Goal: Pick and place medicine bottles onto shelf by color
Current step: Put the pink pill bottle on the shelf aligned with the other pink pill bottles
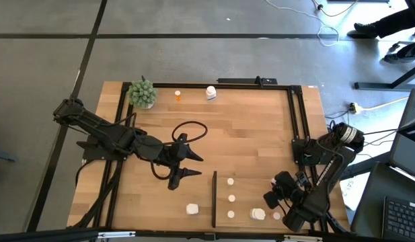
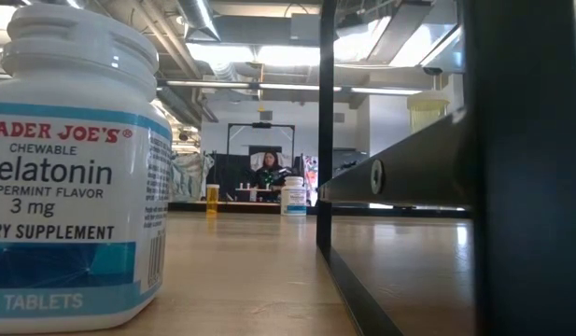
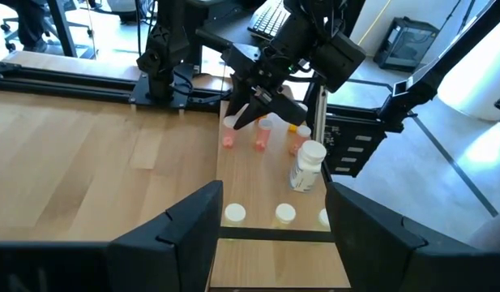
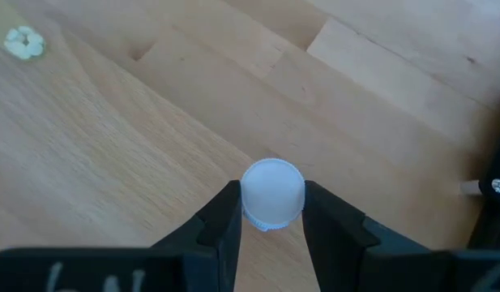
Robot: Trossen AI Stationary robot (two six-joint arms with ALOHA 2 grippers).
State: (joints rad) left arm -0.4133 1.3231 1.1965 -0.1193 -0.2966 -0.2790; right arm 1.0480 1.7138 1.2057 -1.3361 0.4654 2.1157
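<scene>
My right gripper [image 4: 271, 196] is shut on a small white-capped bottle [image 4: 271, 193] over the shelf [image 1: 251, 191] at the near right. In the left wrist view this bottle [image 3: 228, 135] has a pinkish-red body. Two more pinkish-red bottles [image 3: 261, 138] stand beside it. A chunky white bottle [image 3: 308, 166] and three white caps [image 3: 284, 213] stand on the shelf by the black strip [image 1: 214, 198]. A white bottle [image 1: 192, 209] stands left of the strip. My left gripper [image 1: 190, 167] hangs open over the table's middle. My right gripper pinches the bottle's white cap [image 4: 271, 212] between its two fingers, one on each side. The fingers come from above, slanting down. The bottle stands upright below them; the cap hides its base, so I cannot tell whether it rests on the shelf.
At the far edge stand a green plant ball [image 1: 142, 93], an orange bottle [image 1: 177, 95] and a white bottle [image 1: 210, 93]. A black cable loop [image 1: 190, 129] is part of my left arm, above the table. The black frame [image 1: 298, 114] runs along the table's sides. A person [image 2: 267, 173] sits far behind.
</scene>
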